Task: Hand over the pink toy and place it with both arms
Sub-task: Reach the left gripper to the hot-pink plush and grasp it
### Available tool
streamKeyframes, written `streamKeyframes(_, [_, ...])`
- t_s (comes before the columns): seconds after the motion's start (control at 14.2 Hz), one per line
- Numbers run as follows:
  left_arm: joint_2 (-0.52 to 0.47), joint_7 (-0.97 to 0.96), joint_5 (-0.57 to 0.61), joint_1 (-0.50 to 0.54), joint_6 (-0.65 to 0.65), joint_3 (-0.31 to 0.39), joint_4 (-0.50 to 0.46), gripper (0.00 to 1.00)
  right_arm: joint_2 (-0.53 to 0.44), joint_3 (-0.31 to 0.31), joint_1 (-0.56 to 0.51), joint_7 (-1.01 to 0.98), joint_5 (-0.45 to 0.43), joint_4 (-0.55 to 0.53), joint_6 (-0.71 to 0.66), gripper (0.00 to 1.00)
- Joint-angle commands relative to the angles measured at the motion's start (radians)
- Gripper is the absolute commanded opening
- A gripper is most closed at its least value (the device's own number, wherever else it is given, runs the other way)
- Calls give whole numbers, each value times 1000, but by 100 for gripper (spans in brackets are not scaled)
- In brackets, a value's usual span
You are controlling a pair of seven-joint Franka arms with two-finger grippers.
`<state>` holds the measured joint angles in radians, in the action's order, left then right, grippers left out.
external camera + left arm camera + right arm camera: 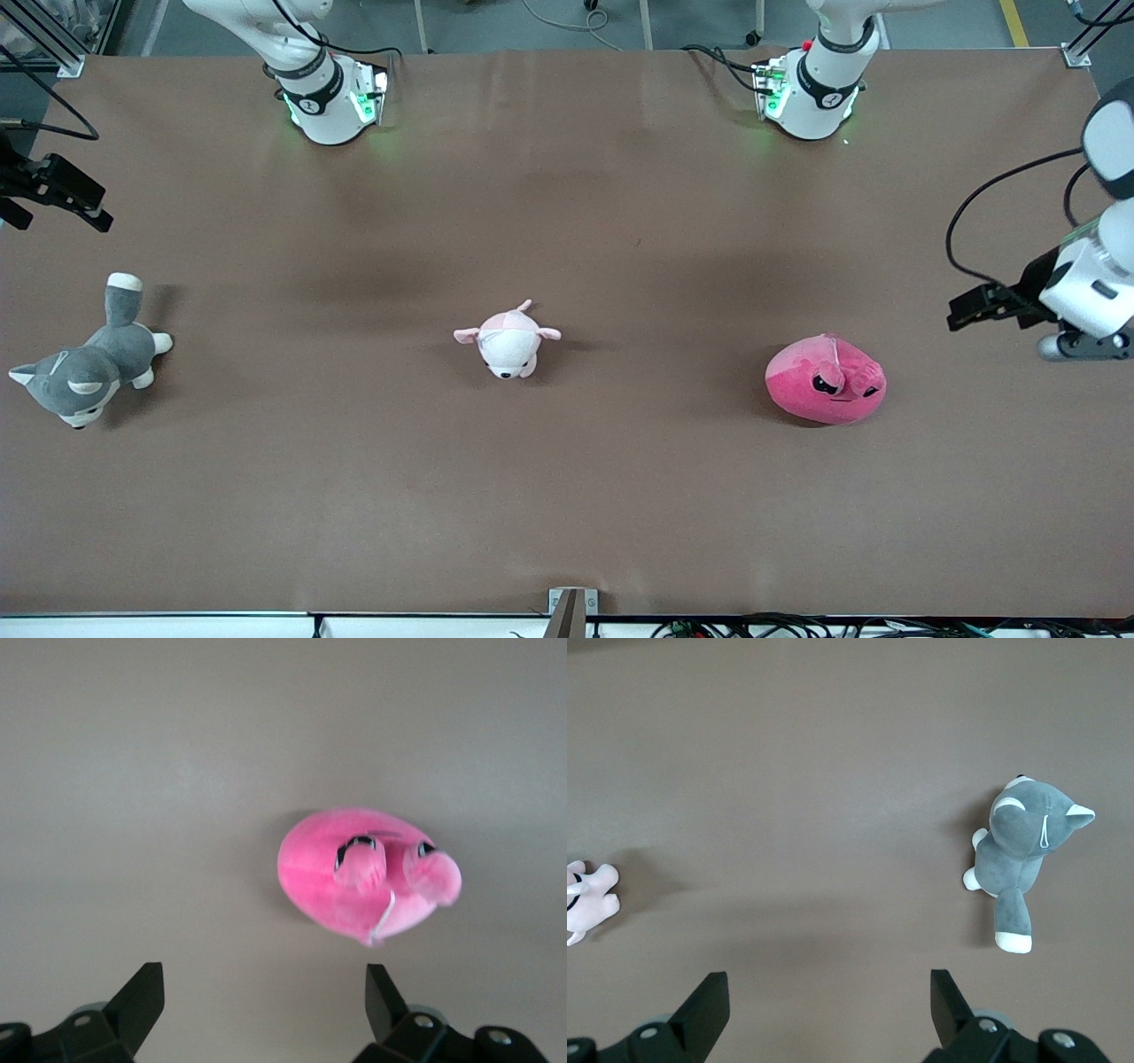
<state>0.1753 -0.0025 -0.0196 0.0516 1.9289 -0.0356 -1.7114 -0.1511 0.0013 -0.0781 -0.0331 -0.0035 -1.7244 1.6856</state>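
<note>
The hot-pink blob plush, the pink toy (826, 379), lies on the brown table toward the left arm's end, its black angry eyes up. It also shows in the left wrist view (363, 873). My left gripper (961, 312) hangs high in the air at that end of the table, beside the toy and well above it. Its fingers (142, 992) stand wide apart and empty. My right gripper (93, 213) hangs high over the right arm's end of the table, open and empty (830, 985).
A small pale pink-and-white plush (508, 341) lies at the table's middle and shows at the edge of the right wrist view (589, 899). A grey-and-white husky plush (84, 368) lies toward the right arm's end (1023, 846). The arm bases (328, 97) stand along the table's edge.
</note>
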Motion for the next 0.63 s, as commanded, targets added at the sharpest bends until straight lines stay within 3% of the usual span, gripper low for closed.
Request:
streamKeyframes(0.0, [61,-7,-75,1,96,-3,-14,100,-1,-4,9,-7,-20,3,-1,100])
streamKeyframes(0.28, [150,-16,-135,-10,176,-6,-14,99,-1,-4,9,-7,-20,3,-1,100])
streamKeyframes(0.42, [174,-16,-141,-12,194,-10,-14,89,-1,-4,6,-7,-20,3,-1,100])
streamKeyframes(0.56, [205,-17,-189,-15,206,-10,-14,88,-1,-4,4,-7,-20,3,0,100])
